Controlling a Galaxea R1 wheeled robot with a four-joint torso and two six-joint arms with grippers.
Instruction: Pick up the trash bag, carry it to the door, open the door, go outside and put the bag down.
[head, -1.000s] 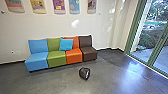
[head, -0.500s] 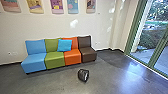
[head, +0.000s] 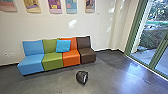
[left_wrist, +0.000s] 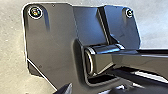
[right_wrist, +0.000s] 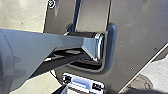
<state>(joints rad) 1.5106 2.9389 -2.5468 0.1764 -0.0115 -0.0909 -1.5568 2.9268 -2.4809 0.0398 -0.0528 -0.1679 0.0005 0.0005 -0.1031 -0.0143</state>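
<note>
In the head view a small dark trash bag (head: 82, 77) rests on the grey floor in front of the sofa, with a pale patch on one side. At the right, a green-framed glass door or window wall (head: 155, 53) looks onto paving and plants. A dark pointed tip, perhaps part of my left gripper (left_wrist: 65, 89), shows in the left wrist view. A similar dark tip, perhaps of my right gripper (right_wrist: 60, 90), appears in the right wrist view. How the grippers stand cannot be told.
Behind the bag, a sofa (head: 52, 61) in blue, green, orange and brown stands along the white wall (head: 60, 27), with a blue cushion (head: 63, 46) on it. Posters (head: 54, 5) hang above. Floor (head: 112, 80) stretches between the bag and the glass.
The head camera has shifted slightly; sofa, posters and bag now lie a little farther left in the picture, and the sofa looks slightly larger.
</note>
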